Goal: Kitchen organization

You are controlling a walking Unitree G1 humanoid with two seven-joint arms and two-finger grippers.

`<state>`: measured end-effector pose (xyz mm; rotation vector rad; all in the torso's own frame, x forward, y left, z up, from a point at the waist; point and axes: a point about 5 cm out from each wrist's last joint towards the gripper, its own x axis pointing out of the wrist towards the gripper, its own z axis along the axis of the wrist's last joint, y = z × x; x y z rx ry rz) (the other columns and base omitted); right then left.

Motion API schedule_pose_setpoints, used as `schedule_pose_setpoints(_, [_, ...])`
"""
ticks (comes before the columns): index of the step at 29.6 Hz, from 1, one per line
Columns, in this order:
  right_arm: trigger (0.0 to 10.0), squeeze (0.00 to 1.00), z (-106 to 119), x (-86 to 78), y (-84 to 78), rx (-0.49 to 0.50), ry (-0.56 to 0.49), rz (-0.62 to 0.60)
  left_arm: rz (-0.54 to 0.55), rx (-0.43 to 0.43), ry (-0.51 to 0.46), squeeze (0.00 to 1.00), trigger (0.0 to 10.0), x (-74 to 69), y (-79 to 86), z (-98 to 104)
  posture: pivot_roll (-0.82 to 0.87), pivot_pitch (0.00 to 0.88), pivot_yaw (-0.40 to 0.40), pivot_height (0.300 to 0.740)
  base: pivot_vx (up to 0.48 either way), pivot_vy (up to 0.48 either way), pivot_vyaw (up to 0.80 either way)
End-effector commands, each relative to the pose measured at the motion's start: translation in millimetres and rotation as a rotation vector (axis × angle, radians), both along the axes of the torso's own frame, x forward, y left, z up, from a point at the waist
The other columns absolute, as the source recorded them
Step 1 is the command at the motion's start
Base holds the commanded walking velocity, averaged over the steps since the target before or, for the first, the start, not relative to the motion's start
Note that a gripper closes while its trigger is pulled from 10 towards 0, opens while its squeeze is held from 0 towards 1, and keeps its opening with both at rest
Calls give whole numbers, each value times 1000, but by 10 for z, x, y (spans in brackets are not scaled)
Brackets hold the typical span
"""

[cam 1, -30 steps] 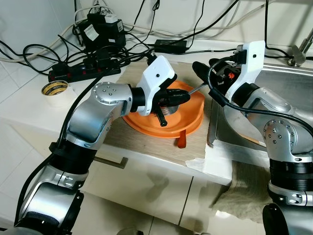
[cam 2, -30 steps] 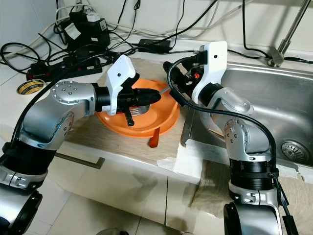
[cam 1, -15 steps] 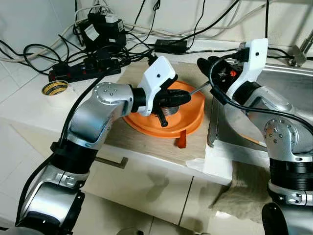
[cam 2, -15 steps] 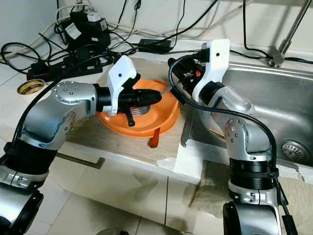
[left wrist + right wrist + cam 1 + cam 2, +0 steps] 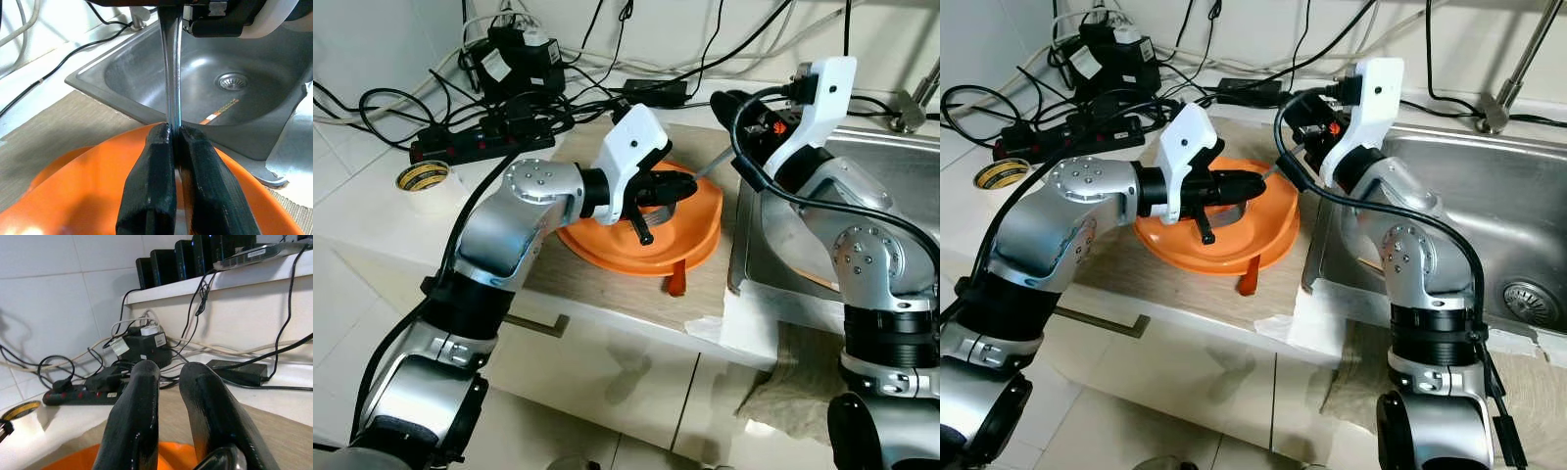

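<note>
While our left tool [image 5: 175, 134] clamps a slim silver metal utensil handle [image 5: 171, 73] over the round orange plastic plate [image 5: 697, 220] on the bench [image 5: 372, 211], our right tool [image 5: 168, 382], fingers slightly apart, waits beside it, so we judge a handover comes next.

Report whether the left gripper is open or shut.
Shut. In the left wrist view the left gripper's two black fingers pinch a thin metal utensil handle above the orange plate.
</note>
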<state>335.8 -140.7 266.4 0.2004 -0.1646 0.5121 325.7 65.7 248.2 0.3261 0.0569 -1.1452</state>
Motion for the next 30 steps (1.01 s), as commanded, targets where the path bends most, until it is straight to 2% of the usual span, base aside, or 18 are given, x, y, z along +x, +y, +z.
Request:
schedule_pose_setpoints(1, [0,0,-58,83,-403,-3,43,-243,-52,-3,-54,0,0,-41,5,113,-49,0,81,740,0,0,0])
schedule_pose_setpoints(14, [0,0,-133,91,-371,-28,66,-234,-33,10,-72,0,0,-15,18,105,-49,0,80,740,0,0,0])
schedule_pose_setpoints(15, [9804,0,-149,94,-366,-35,72,-235,-30,15,-76,0,0,-11,20,101,-49,0,80,740,0,0,0])
schedule_pose_setpoints(19, [9725,0,-169,94,-357,-43,79,-233,-20,24,-84,0,0,1,23,93,-49,0,79,740,0,0,0])
schedule_pose_setpoints(20, [10000,0,-177,92,-347,-47,81,-228,-6,32,-94,0,5373,16,25,88,-49,0,79,740,0,0,0])
schedule_pose_setpoints(21, [10000,0,-183,88,-338,-50,82,-225,8,36,-99,0,10000,28,27,86,-48,0,78,740,0,0,0])
schedule_pose_setpoints(28, [10000,0,-206,75,-302,-52,87,-209,39,45,-124,0,10000,61,40,81,-48,0,77,740,0,0,0])
schedule_pose_setpoints(29, [10000,0,-215,73,-292,-54,89,-203,45,47,-126,1000,10000,69,45,78,-47,0,77,740,0,0,0])
schedule_pose_setpoints(30, [10000,0,-222,70,-283,-55,90,-197,49,47,-125,1000,10000,74,48,76,-46,0,76,740,0,0,0])
